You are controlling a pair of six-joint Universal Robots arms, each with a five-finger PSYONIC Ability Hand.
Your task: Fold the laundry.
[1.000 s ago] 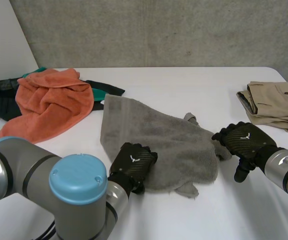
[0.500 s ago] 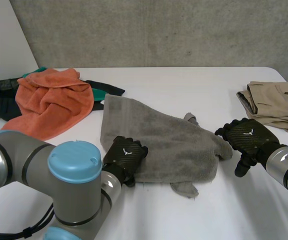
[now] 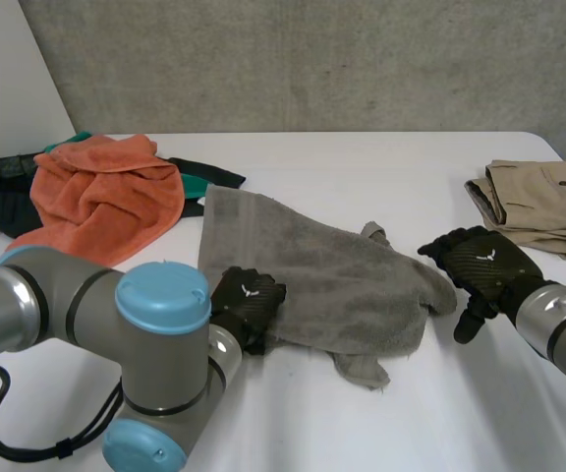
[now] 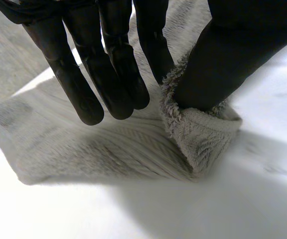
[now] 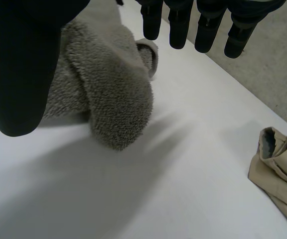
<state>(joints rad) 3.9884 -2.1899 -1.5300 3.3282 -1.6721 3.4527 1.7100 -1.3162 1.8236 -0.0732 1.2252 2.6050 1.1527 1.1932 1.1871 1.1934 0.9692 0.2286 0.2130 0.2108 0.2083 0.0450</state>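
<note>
- White tabletop [image 3: 381,167] before us, with a crumpled grey terry towel [image 3: 332,275] at its middle.
- Our left hand [image 3: 247,303] pinches the towel's near-left edge between thumb and fingers.
- Our right hand [image 3: 480,264] hovers beside the towel's right corner, fingers straight, holding nothing.

The white counter [image 3: 362,167] before me is smooth, matte and faintly smudged near the towel. Behind its far edge I note a grey concrete wall [image 3: 312,59], mottled with small pits. A plain white panel [image 3: 8,88] stands at my left, meeting that wall.
</note>
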